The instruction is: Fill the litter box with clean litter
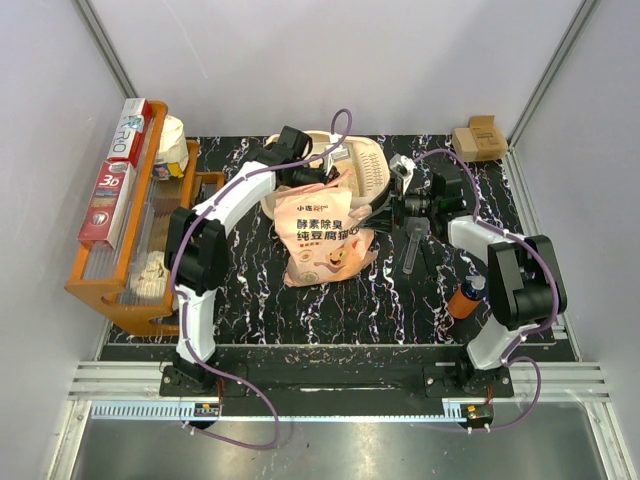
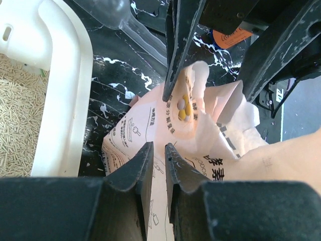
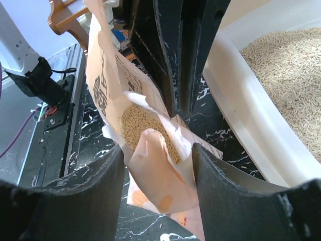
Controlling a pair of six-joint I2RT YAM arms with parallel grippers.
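Note:
The cream litter box (image 1: 372, 160) stands at the back centre, with pale litter in it (image 3: 291, 65), also seen in the left wrist view (image 2: 20, 110). The pink-and-white litter bag (image 1: 325, 235) leans up against the box's near side, its mouth torn open with granules inside (image 3: 143, 128). My left gripper (image 1: 305, 170) is nearly closed (image 2: 159, 150), empty, just outside the bag's side. My right gripper (image 1: 400, 195) is open (image 3: 158, 150), its fingers on either side of the bag's loose top flap (image 3: 160, 175) without pressing it.
An orange wooden tray (image 1: 130, 280) with foil boxes stands at the left. A small cardboard box (image 1: 480, 138) is at the back right. An orange bottle (image 1: 465, 297) and a clear scoop (image 1: 412, 250) lie beside my right arm.

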